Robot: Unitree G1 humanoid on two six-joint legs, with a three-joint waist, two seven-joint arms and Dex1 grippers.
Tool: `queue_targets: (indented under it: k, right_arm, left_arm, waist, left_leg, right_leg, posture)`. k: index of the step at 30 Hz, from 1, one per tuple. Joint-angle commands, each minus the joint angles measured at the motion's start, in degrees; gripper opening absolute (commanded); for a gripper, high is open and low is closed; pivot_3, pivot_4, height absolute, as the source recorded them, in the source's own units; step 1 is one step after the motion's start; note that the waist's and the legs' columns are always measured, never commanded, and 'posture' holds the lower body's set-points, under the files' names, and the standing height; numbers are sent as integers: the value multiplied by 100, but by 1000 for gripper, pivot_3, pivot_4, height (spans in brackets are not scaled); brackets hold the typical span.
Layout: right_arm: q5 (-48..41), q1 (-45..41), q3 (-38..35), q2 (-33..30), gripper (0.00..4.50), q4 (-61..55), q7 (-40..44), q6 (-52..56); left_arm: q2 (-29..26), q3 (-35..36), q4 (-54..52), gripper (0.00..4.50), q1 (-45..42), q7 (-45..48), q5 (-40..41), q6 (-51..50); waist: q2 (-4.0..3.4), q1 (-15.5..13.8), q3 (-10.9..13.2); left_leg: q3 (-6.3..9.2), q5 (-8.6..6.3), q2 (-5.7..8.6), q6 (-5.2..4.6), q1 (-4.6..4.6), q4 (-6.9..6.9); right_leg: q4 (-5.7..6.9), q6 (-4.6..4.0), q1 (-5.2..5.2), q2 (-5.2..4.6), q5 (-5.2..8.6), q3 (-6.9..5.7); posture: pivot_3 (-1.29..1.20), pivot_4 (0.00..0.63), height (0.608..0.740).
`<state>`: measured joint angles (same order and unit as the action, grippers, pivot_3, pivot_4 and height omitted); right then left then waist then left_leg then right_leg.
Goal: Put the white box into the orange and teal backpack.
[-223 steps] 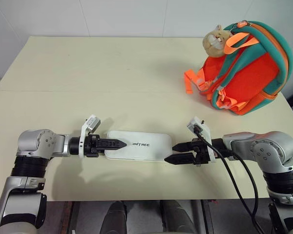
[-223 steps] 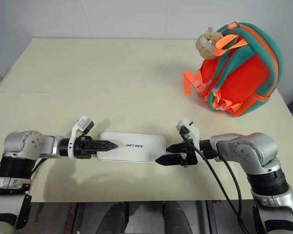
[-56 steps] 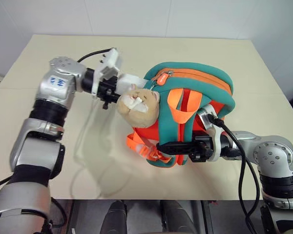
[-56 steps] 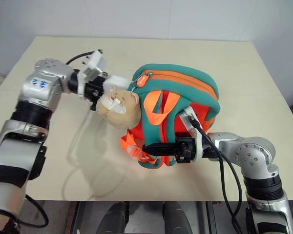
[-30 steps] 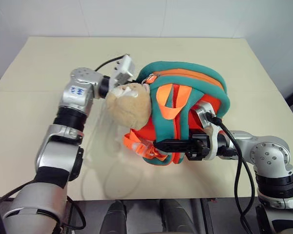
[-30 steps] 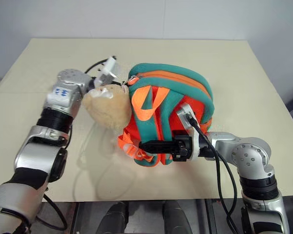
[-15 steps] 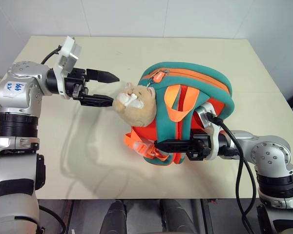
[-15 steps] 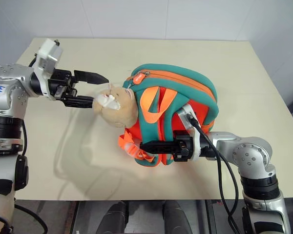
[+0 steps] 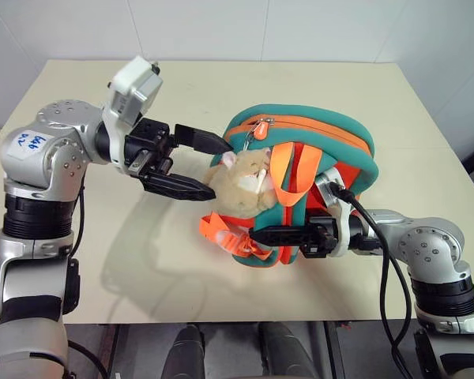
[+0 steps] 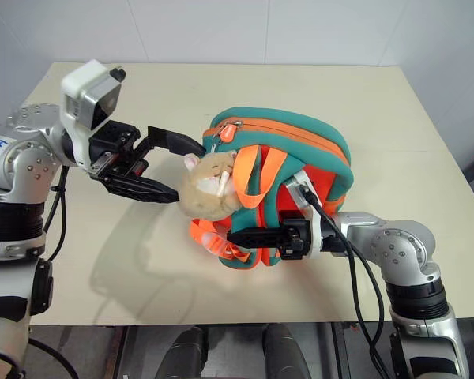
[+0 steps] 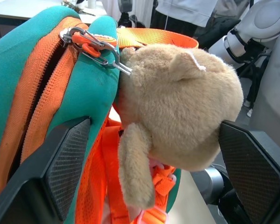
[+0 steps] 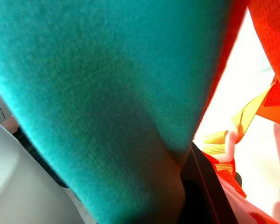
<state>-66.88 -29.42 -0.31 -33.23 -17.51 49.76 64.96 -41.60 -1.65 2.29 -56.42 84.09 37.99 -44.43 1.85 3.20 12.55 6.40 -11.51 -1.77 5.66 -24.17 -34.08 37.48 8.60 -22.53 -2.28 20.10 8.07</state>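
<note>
On the cream rectangular tabletop (image 9: 103, 300), my right gripper (image 9: 262, 235) stays clamped, fingers together, on the lower strap edge of the rounded orange-bodied, teal-edged soft backpack (image 9: 332, 150), holding it upright; my left gripper (image 9: 197, 164) hangs spread wide and empty, one black finger beside the zip pull (image 9: 257, 130), the other just under the small tan plush animal (image 9: 241, 183) clipped there; I judge it close enough to snag.

The flat white plastic box is nowhere on the table; I take it to be inside the backpack already, though the zip line looks nearly closed and I cannot confirm it.

Risks as I read them: the left fingers could catch the plush or its metal clip and drag the pack over; a thin right-hand pinch on fabric could slip and let the pack slump, spilling anything loose inside.

Count: one backpack; one plush; one zip pull; two grippers; no box in sight.
</note>
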Motion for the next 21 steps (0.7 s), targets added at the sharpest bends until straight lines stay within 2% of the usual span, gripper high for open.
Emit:
queue_targets:
  k: [1,6,11,16,21]
  right_arm:
    - [-51,-57,10,62,49,-121,39,-41]
    - [-38,-47,5,127,49,-134,-31,-54]
    - [-7,-26,7,163,49,-154,-45,-57]
    - [16,-13,20,157,49,-155,-10,-52]
    - [30,-5,36,157,49,-151,35,-65]
  left_arm:
    - [3,-27,-258,4457,24,-13,65,20]
    - [-43,65,-203,4457,-48,56,87,89]
    - [-426,129,-66,4457,-117,150,-54,120]
    - [-792,335,-374,4457,-116,218,405,-416]
    - [-830,316,-734,4457,26,127,613,-681]
  waist:
    - [0,-2,0]
    - [0,-2,0]
    - [0,16,0]
    - [0,15,0]
    - [0,7,0]
  left_leg:
    - [0,0,0,0,0,0]
    - [0,0,0,0,0,-1]
    - [0,0,0,0,1,1]
    - [0,0,0,0,0,2]
    - [0,0,0,0,-1,3]
  right_leg:
    - [-1,0,0,0,0,0]
    - [0,0,1,0,0,0]
    - [0,0,-1,0,0,0]
    - [-2,0,-1,0,0,0]
    - [-2,-1,-1,0,0,0]
  posture:
    - [0,150,740]
    - [0,150,740]
    - [0,150,740]
    - [0,150,740]
    - [0,150,740]
